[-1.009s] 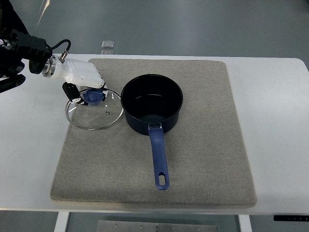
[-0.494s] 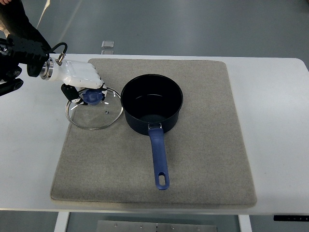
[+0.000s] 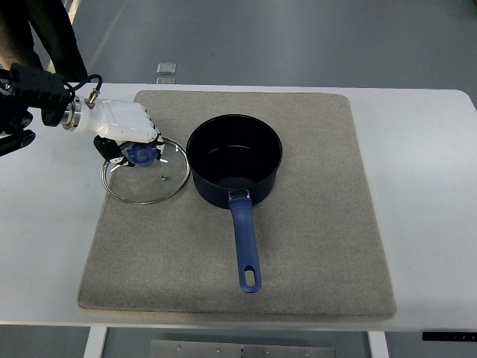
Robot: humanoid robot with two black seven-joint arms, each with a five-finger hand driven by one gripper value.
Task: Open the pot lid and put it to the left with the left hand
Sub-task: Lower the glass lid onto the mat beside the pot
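The left hand (image 3: 128,134), white-shelled with dark fingers, enters from the picture's left edge and sits over the far-left portion of the grey mat (image 3: 313,246). Its fingers are curled around the blue knob (image 3: 141,154) of the glass lid (image 3: 146,170), gripping it. The lid lies directly beneath and just ahead of the hand, appearing flat on the mat, its left rim reaching the mat's left edge. Whether the lid's full rim rests on the mat cannot be told.

To the right of the hand, just beside the lid's rim, stands the blue pot (image 3: 234,158), uncovered, interior dark. Whether lid and pot touch cannot be determined. The pot's blue handle (image 3: 246,246) extends away from the pot toward the lower edge of the picture, well apart from the hand.

The mat lies on the white counter (image 3: 432,194). A small clear object (image 3: 167,68) sits at the counter's far edge, beyond the hand.
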